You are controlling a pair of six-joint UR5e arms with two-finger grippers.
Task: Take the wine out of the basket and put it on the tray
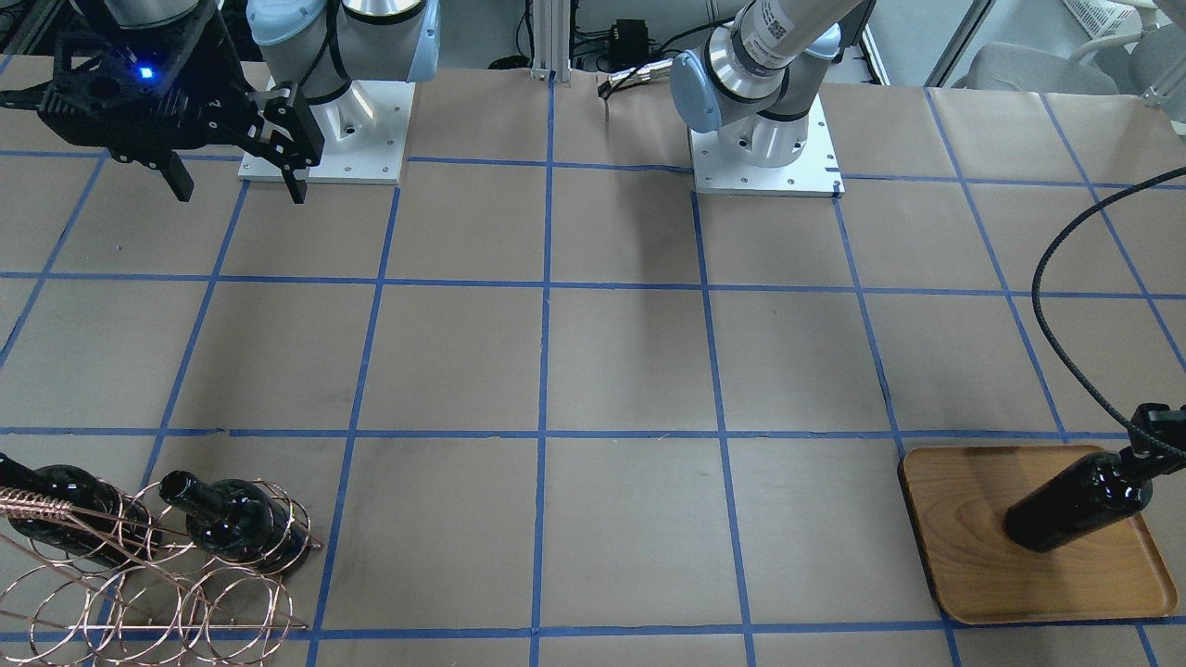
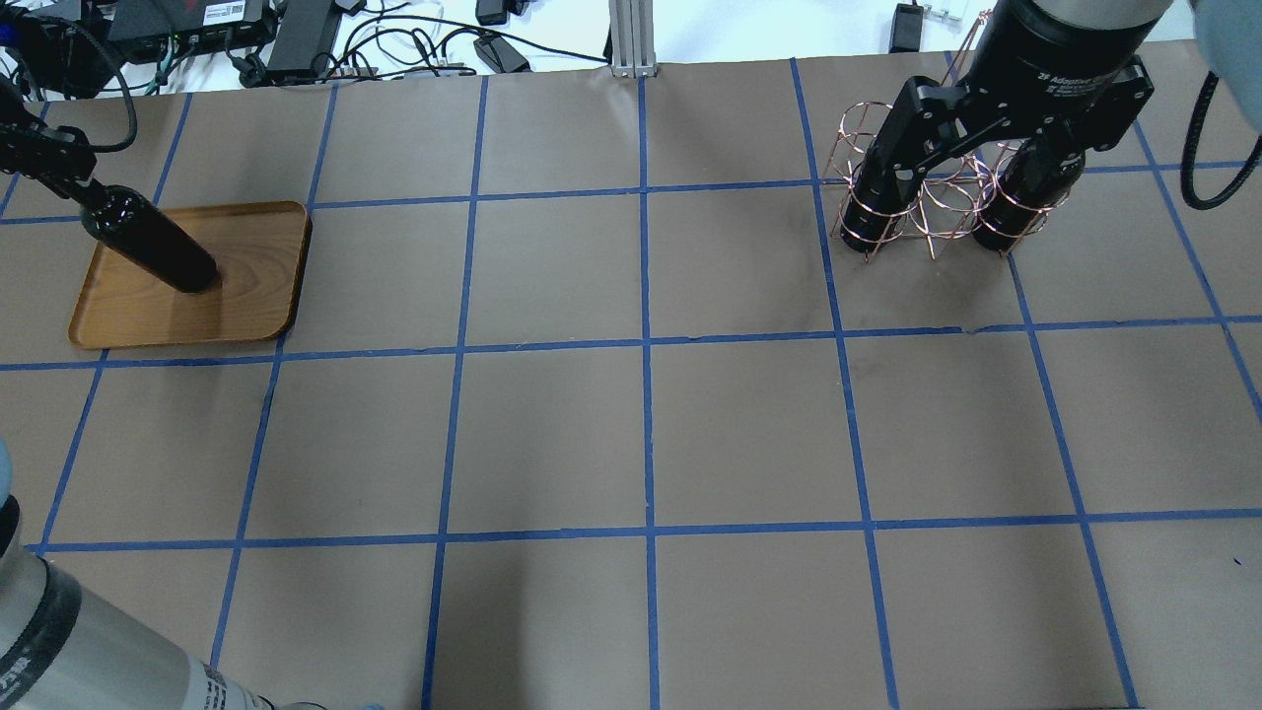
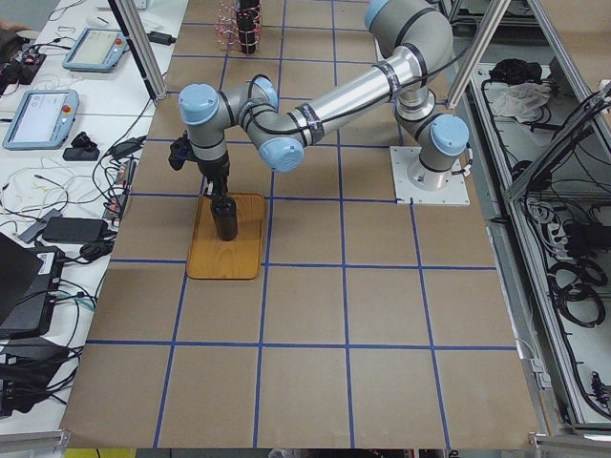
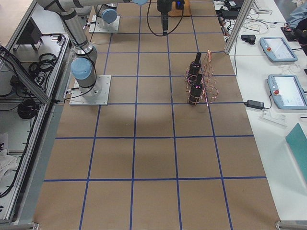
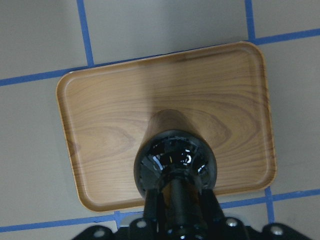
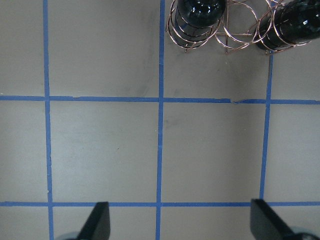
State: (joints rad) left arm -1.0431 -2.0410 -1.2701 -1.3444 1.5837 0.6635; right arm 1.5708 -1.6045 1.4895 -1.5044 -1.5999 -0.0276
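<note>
The wooden tray [image 1: 964,565] lies at the table's left end; it also shows in the overhead view [image 2: 251,296] and the left wrist view [image 5: 100,125]. My left gripper [image 5: 179,205] is shut on the neck of a black wine bottle [image 1: 1075,500], which stands upright with its base on the tray or just above it. The copper wire basket [image 1: 139,593] sits at the right end and holds two more bottles [image 1: 232,523] [image 1: 56,505]. My right gripper [image 1: 236,181] is open and empty, held high, back from the basket [image 6: 225,30].
The two arm bases [image 1: 324,139] [image 1: 764,148] stand on white plates at the robot's side. A black cable [image 1: 1047,315] loops over the table towards the left wrist. Brown paper with blue tape lines covers the table. Pendants [image 4: 283,91] lie beside the table.
</note>
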